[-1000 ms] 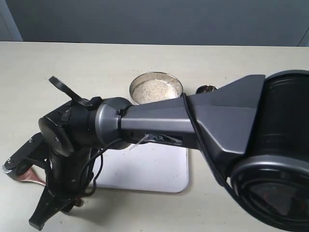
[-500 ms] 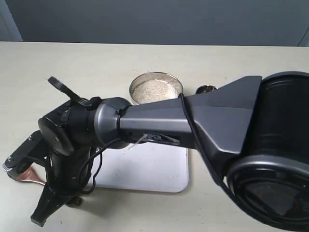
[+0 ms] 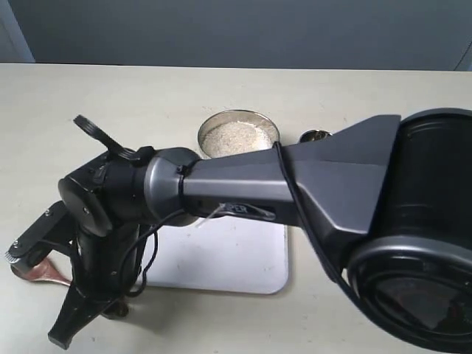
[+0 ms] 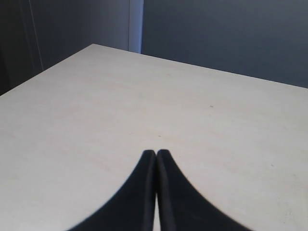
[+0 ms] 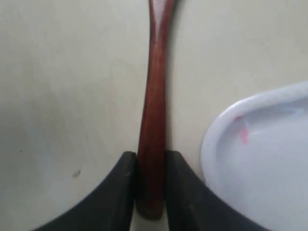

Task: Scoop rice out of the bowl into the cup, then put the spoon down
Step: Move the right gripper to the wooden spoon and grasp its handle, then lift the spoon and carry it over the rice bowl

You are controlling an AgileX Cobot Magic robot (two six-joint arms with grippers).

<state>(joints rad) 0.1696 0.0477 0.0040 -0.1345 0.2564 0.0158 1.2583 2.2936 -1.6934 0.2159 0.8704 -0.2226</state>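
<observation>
The dark reddish-brown wooden spoon (image 5: 155, 96) has its slim handle clamped between the black fingers of my right gripper (image 5: 151, 156), which is shut on it. The handle runs out low over the pale table. In the exterior view the spoon's oval bowl (image 3: 33, 271) shows at the lower left, beside the right arm's wrist (image 3: 103, 214). The steel bowl (image 3: 237, 122) holds white rice (image 3: 236, 136) behind the arm. Only a sliver of the steel cup (image 3: 316, 136) shows to the right of the bowl. My left gripper (image 4: 156, 153) is shut on nothing over bare table.
A white tray (image 3: 228, 258) lies in front of the bowl, partly under the right arm; its rounded corner (image 5: 260, 159) is close beside the gripped spoon. The large black arm body (image 3: 413, 221) hides the right of the exterior view.
The right gripper has shifted slightly with the spoon, and the spoon's bowl sits a little further left and lower. The bowl and the cup have not moved.
</observation>
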